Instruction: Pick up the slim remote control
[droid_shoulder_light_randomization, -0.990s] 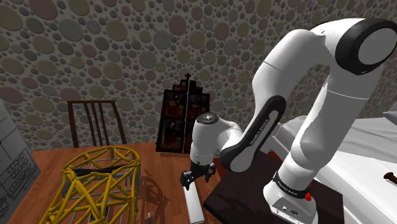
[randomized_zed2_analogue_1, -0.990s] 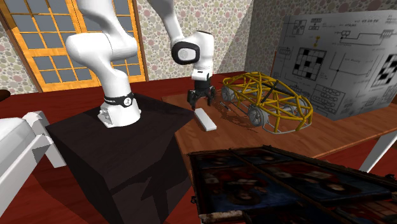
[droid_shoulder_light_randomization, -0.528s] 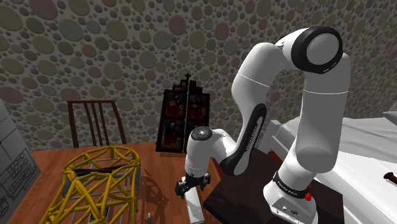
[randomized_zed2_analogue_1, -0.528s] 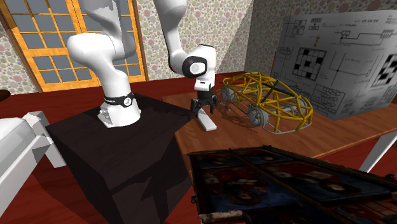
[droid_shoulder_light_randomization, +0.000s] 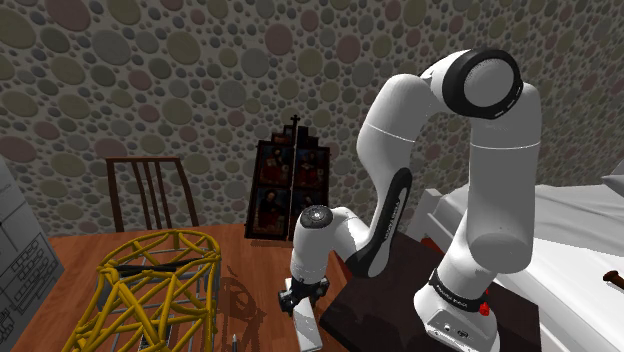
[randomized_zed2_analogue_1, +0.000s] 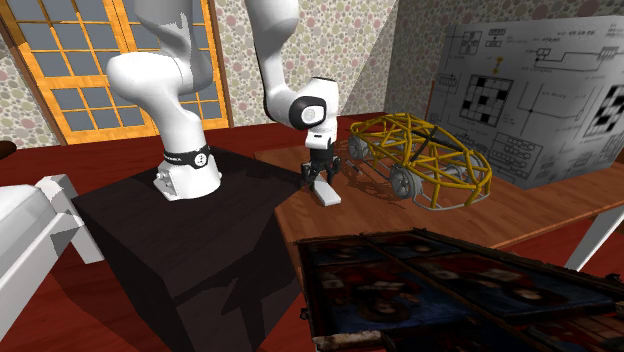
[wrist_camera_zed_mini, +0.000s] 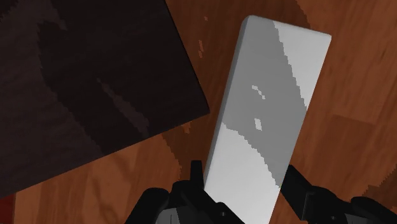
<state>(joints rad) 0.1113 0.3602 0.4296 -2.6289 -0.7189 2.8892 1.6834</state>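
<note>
The remote control (droid_shoulder_light_randomization: 306, 326) lies flat on the counter (droid_shoulder_light_randomization: 70, 258), just beside the edge of the stand (droid_shoulder_light_randomization: 395, 300). The end effector (droid_shoulder_light_randomization: 300, 300) is low over one end of the remote. A car frame (droid_shoulder_light_randomization: 150, 290) stands on the counter at the shoulder view's left of the remote. Behind the counter, a chair (droid_shoulder_light_randomization: 150, 190) and a cabinet (droid_shoulder_light_randomization: 290, 190) stand by the wall. In the second exterior view a board (randomized_zed2_analogue_1: 530, 90) stands behind the car frame.

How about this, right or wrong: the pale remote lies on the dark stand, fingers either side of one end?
Wrong. The wrist view shows the remote on the wooden table beside the dark stand, not on it; the fingers do flank one end.
</note>
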